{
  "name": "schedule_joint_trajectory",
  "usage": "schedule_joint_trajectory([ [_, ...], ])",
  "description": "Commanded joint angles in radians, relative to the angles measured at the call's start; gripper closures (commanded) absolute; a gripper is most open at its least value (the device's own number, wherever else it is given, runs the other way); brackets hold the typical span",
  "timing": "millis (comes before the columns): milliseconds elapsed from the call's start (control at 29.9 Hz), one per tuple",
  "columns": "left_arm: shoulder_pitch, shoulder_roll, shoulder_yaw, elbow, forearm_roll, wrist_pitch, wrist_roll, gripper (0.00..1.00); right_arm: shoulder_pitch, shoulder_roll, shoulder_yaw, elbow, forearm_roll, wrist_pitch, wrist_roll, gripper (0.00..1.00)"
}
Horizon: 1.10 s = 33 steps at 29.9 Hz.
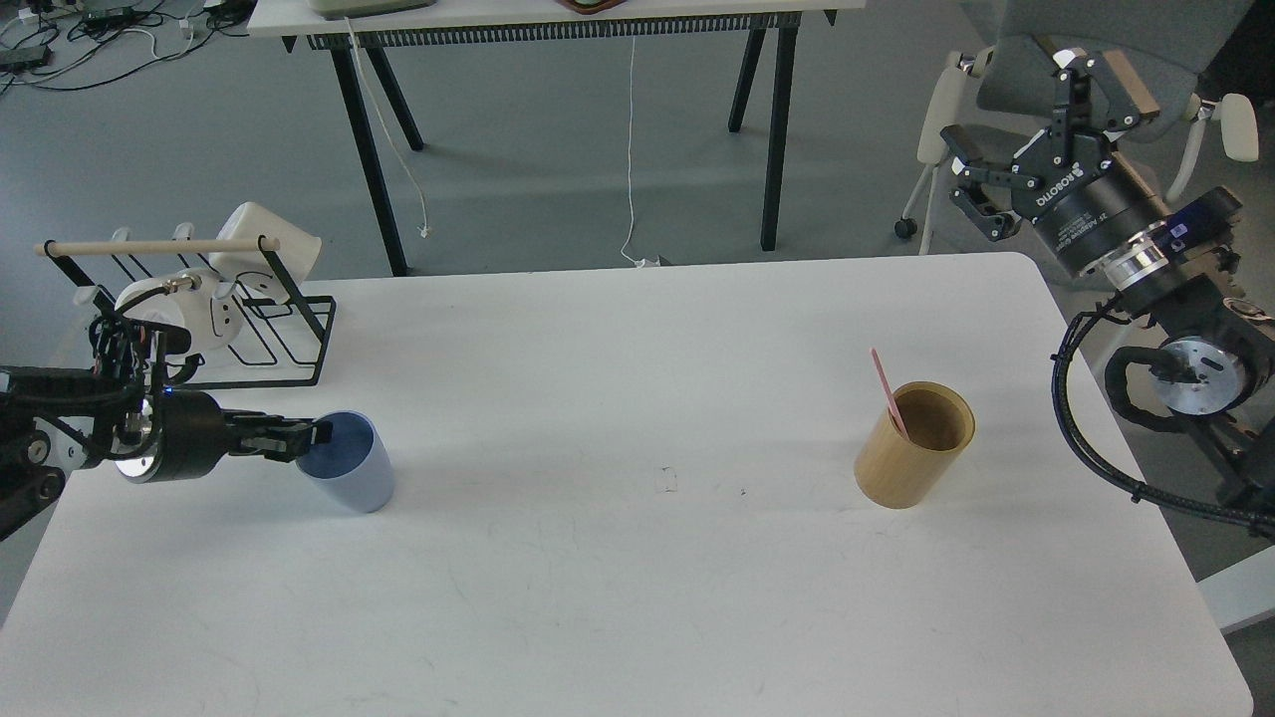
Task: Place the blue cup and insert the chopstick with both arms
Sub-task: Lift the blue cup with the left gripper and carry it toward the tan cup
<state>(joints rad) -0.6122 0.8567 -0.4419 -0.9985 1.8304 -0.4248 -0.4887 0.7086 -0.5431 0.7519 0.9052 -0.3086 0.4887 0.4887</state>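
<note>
At the far left of the frame a black wire rack [289, 344] stood on the white table [637, 597], holding white mugs [261, 244] and a pale wooden dowel [149, 246] laid across its top. Just below it, the left arm reached in from the left edge, and the left gripper [317, 432] was closed on the rim of the blue cup [351, 466], one finger at the near wall of the cup. The cup stood upright in the lower left part of the table, its mouth facing up.

Right of centre, well apart from the cup, a tan wooden cylinder [914, 444] stood upright on the table. The pink chopstick [887, 388] leaned inside it, its upper end sticking out above the left side of the rim.

In the upper right corner the right gripper [1036, 129] was held above the table's edge, its fingers spread wide and holding nothing, in front of a grey chair [1096, 50].
</note>
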Motion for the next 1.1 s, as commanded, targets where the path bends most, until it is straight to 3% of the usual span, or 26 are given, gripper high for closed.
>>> schedule_joint_trajectory([
  [0, 0.009, 0.005, -0.008, -0.015, -0.005, 0.012, 0.0, 0.99, -0.006, 0.0, 0.006, 0.0, 0.0, 0.0, 0.0, 0.0],
  [167, 0.0, 0.013, -0.024, -0.069, -0.086, 0.014, 0.0, 0.99, -0.012, -0.006, 0.02, -0.006, -0.001, 0.0, 0.0, 0.01],
  [335, -0.063, 0.015, -0.103, -0.209, -0.167, -0.021, 0.0, 0.99, -0.014, -0.034, 0.073, -0.04, 0.0, 0.0, 0.0, 0.01],
  [469, -0.191, -0.129, -0.09, -0.203, -0.301, -0.057, 0.0, 0.99, -0.015, -0.049, 0.119, -0.109, 0.006, 0.0, 0.0, 0.01],
  [603, -0.271, -0.261, -0.042, -0.122, -0.29, -0.057, 0.0, 0.99, -0.015, -0.08, 0.129, -0.17, 0.083, 0.0, 0.0, 0.01],
  [803, -0.438, -0.471, 0.237, 0.087, -0.163, -0.035, 0.0, 0.99, -0.014, -0.136, 0.129, -0.227, 0.2, 0.0, 0.0, 0.01],
  [870, -0.445, -0.524, 0.278, 0.159, -0.096, -0.022, 0.0, 0.99, -0.015, -0.144, 0.129, -0.23, 0.201, 0.0, 0.0, 0.01],
  [1071, -0.44, -0.633, 0.288, 0.216, 0.065, -0.018, 0.0, 0.99, -0.015, -0.147, 0.126, -0.232, 0.201, 0.0, 0.0, 0.01],
])
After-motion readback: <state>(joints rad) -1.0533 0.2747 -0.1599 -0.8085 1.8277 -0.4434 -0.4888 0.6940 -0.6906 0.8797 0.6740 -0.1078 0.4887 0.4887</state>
